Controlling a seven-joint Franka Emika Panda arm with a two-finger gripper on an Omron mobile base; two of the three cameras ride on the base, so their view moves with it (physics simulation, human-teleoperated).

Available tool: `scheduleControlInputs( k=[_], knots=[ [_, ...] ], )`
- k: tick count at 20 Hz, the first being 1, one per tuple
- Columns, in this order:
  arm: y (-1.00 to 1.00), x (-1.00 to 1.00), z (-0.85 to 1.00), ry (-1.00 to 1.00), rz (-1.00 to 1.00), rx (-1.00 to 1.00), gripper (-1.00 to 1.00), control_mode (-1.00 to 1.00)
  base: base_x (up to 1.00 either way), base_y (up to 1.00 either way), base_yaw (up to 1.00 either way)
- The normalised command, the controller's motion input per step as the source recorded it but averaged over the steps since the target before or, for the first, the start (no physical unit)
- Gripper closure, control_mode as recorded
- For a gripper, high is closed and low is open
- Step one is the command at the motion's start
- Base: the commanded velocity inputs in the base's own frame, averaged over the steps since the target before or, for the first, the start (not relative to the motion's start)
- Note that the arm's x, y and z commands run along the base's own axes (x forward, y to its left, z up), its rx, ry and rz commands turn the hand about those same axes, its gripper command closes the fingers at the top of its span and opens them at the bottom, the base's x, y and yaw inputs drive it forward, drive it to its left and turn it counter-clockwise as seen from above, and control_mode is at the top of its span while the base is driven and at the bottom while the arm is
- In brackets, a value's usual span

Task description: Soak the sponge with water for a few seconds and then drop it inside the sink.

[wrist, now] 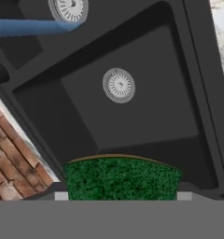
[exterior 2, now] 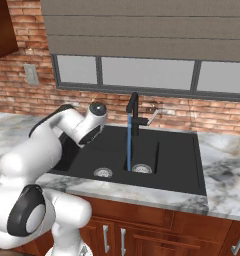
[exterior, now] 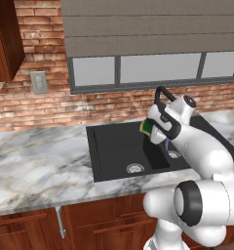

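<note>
Sponge [wrist: 122, 178] sat clamped between the fingers, green face toward the hand camera, long axis spanning the fingers' gap.

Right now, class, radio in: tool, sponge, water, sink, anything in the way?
Tool shut on sponge, above sink. Water running into smaller basin; sponge not under it. Nothing in the way.
</note>
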Motion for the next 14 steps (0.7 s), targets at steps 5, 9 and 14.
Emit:
scheduleControlInputs(
  k=[5,9,14],
  knots=[
    [0.29,0.06,0.1,0.02,0.05,-0.13,1.0,-1.0,0.0,0.0,0.0],
    [0.29,0.0,0.0,0.0,0.09,-0.04,1.0,-1.0,0.0,0.0,0.0],
    [0.04,0.0,0.0,0.0,0.15,-0.01,1.0,-1.0,0.0,0.0,0.0]
  ],
)
